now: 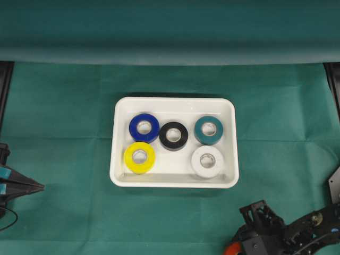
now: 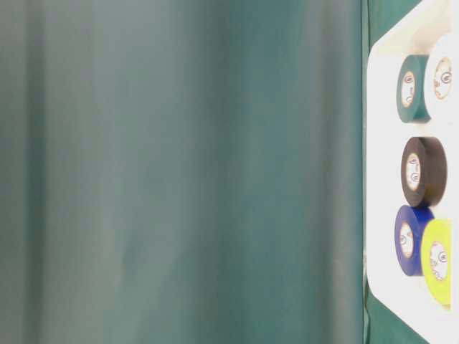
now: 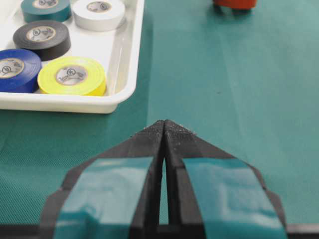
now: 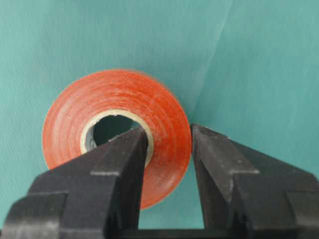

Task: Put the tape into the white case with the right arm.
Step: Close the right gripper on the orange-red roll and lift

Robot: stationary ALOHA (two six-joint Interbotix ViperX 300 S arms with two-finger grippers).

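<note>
An orange-red tape roll [image 4: 119, 94] is held just above the green cloth near the front right edge of the table; it also shows as tape [image 1: 231, 250] in the overhead view and as tape [image 3: 234, 3] in the left wrist view. My right gripper [image 4: 169, 129] is shut on its wall, one finger in the core hole and the other outside the roll. The white case [image 1: 174, 100] sits mid-table, up and to the left of that roll, and holds several rolls. My left gripper [image 3: 163, 122], marked with light-blue strips, is shut on nothing at the left edge [image 1: 36, 186].
In the case lie blue [image 1: 144, 127], black [image 1: 173, 136], teal [image 1: 209, 130], yellow [image 1: 139, 158] and white [image 1: 207, 161] rolls. Bare case floor shows at the front middle [image 1: 172, 164]. The right arm [image 1: 297, 234] comes in from the bottom right corner.
</note>
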